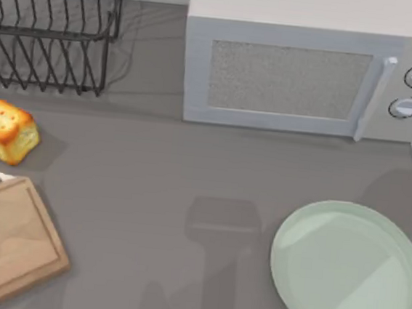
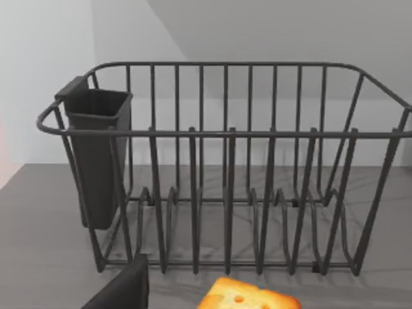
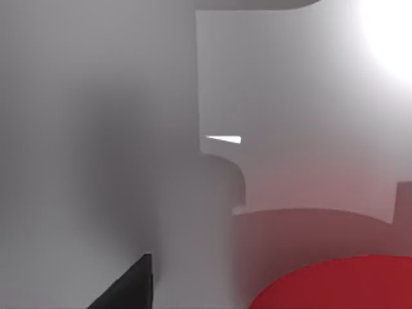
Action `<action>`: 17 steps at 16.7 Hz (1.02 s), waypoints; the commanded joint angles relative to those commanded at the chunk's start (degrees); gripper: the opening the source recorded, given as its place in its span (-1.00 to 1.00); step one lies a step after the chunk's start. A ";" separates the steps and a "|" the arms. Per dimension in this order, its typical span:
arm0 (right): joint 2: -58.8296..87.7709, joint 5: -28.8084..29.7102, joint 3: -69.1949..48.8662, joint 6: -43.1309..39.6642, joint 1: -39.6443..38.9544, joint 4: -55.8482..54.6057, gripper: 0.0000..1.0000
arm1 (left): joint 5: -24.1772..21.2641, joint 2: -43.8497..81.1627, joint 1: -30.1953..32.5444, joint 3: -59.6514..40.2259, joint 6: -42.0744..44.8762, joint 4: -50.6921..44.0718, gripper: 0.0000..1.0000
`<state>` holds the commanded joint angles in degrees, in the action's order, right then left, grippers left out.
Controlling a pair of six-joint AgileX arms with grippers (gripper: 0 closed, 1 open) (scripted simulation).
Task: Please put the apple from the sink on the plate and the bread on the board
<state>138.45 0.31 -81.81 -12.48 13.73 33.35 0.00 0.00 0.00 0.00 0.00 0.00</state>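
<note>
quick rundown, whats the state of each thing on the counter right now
bread: on the counter beside the board, not on it
board: flat, nothing on it
plate: nothing on it
apple: close under the right wrist camera, not on the plate
microwave: door closed
rack: nothing in its slots

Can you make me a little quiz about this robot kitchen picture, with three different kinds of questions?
1. True or false: the bread is lying on the board.
2. What stands nearest behind the bread in the left wrist view? A) the dish rack B) a kettle C) a toaster
3. Fill in the gap: the pale green plate sits in front of the ______.

Key:
1. False. The bread sits on the counter beside the board, between it and the dish rack.
2. A
3. microwave
</note>
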 joint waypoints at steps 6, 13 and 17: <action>0.00 0.00 0.00 0.00 0.00 0.00 0.10 | 0.00 0.00 0.00 0.00 0.00 0.00 1.00; 0.00 0.00 0.00 0.00 0.00 0.00 -0.96 | 0.00 0.00 0.00 0.00 0.00 0.00 1.00; 0.00 0.00 0.00 0.00 0.00 0.00 -1.00 | 0.00 0.00 0.00 0.00 0.00 0.00 1.00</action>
<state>138.45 0.31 -81.81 -12.48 13.73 33.35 0.00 0.00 0.00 0.00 0.00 0.00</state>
